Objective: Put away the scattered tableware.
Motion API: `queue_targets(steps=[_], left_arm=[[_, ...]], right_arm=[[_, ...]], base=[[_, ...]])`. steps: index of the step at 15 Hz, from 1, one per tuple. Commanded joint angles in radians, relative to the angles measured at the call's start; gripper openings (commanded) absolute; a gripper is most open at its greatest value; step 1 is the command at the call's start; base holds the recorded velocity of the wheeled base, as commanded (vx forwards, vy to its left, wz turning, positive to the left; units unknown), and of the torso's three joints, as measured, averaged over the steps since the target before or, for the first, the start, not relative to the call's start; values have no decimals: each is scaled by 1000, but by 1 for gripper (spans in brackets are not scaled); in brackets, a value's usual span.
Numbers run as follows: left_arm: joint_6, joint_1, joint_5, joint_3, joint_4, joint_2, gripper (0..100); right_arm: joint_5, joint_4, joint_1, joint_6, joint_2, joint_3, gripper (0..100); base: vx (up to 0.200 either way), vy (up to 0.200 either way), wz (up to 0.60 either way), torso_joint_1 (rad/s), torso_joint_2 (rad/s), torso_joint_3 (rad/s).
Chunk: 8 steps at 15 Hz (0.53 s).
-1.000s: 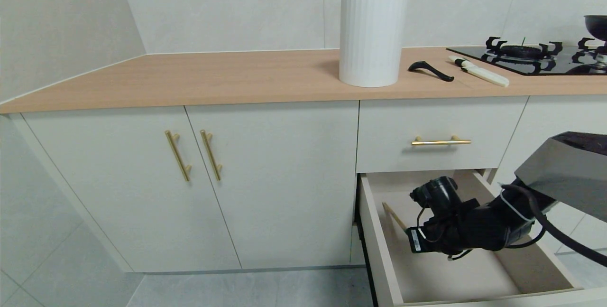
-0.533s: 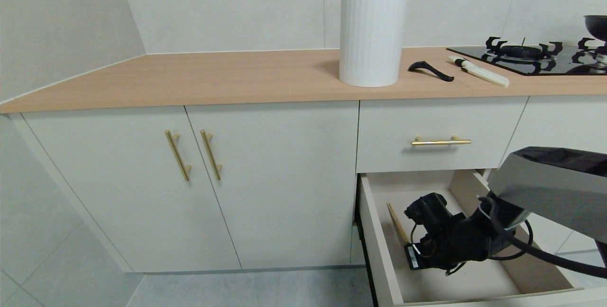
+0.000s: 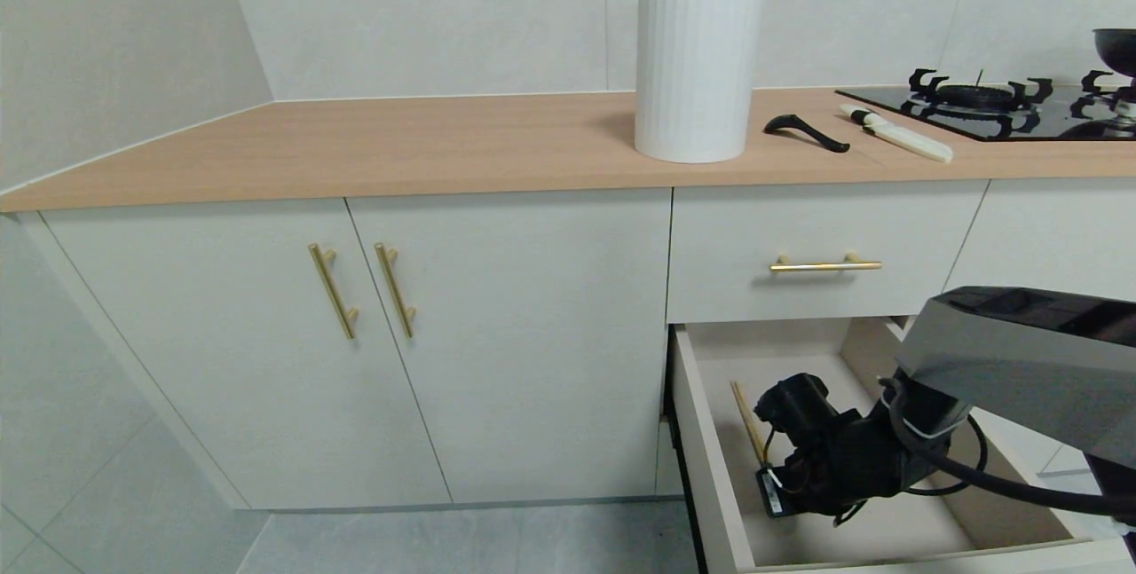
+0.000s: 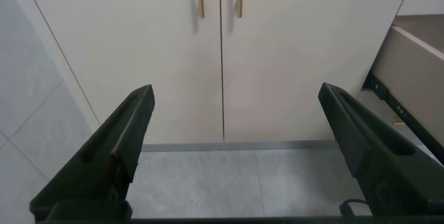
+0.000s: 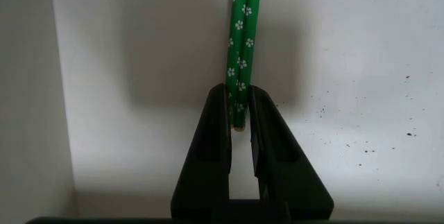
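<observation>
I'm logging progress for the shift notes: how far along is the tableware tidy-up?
Done: the lower drawer stands open. In hand: the right gripper holds the green chopsticks low inside that drawer, not yet released. To do: a black utensil and a white knife lie on the counter; the left gripper is open and empty.

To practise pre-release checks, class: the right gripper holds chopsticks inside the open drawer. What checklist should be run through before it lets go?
1. The drawer is open: ok.
2. The chopsticks are clamped in the right gripper: ok.
3. The chopsticks are inside the drawer walls: ok.
4. The chopsticks touch the drawer floor: cannot tell.
5. The left gripper is open and apart from the drawer: ok.
6. The counter is cleared: not ok; the black utensil and the knife lie there.
</observation>
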Motion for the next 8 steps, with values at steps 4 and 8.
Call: queue_targets(steps=[4, 8], left_arm=[[0, 0, 1, 0, 0, 2, 100], [0, 0, 1, 0, 0, 2, 100]], right_arm=[[0, 0, 1, -2, 4, -1, 0], [0, 0, 1, -2, 2, -1, 100]], base=[[0, 0, 0, 0, 0, 0], [0, 0, 0, 0, 0, 0]])
